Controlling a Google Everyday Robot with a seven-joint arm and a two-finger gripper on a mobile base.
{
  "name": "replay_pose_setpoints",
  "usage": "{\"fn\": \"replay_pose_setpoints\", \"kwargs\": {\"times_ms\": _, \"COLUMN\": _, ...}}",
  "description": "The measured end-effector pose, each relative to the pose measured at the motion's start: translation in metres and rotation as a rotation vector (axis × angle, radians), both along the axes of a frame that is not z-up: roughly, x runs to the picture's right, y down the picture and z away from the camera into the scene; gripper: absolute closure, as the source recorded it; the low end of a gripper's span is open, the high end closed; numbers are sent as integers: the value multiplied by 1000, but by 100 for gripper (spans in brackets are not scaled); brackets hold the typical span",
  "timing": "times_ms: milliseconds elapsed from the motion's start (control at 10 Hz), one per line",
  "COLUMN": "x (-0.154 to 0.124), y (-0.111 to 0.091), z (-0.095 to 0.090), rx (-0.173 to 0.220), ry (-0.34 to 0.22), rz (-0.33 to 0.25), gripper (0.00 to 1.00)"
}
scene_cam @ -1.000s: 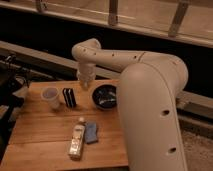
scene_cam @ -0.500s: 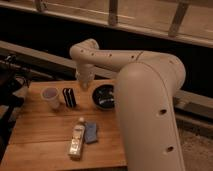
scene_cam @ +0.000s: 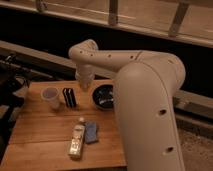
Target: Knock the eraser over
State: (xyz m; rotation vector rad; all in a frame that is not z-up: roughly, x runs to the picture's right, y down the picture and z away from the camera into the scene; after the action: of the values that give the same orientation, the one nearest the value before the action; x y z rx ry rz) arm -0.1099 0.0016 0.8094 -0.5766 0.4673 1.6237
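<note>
The eraser (scene_cam: 69,97) is a small black block with two thin white stripes. It stands upright on the wooden table (scene_cam: 35,135), just right of the white cup (scene_cam: 51,97). My gripper (scene_cam: 85,86) hangs from the white arm well above and to the right of the eraser. It does not touch the eraser.
A black bowl (scene_cam: 105,96) sits right of the gripper. A blue pad (scene_cam: 91,132) and a pale bottle lying on its side (scene_cam: 76,140) lie at the table's front. My bulky white arm (scene_cam: 145,100) covers the table's right side. Dark equipment (scene_cam: 10,82) stands at left.
The arm's wrist and the gripper have barely moved. The eraser still stands upright in the same spot.
</note>
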Motion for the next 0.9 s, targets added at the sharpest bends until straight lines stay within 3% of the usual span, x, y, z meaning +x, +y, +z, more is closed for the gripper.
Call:
{"fn": "replay_pose_setpoints", "kwargs": {"times_ms": 600, "x": -26, "y": -17, "z": 24, "rx": 101, "ry": -34, "rz": -9, "gripper": 100}}
{"fn": "replay_pose_setpoints", "kwargs": {"times_ms": 700, "x": -28, "y": -21, "z": 26, "rx": 138, "ry": -47, "rz": 4, "gripper": 100}}
{"fn": "replay_pose_setpoints", "kwargs": {"times_ms": 900, "x": -23, "y": -28, "z": 31, "rx": 248, "ry": -109, "rz": 90, "gripper": 100}}
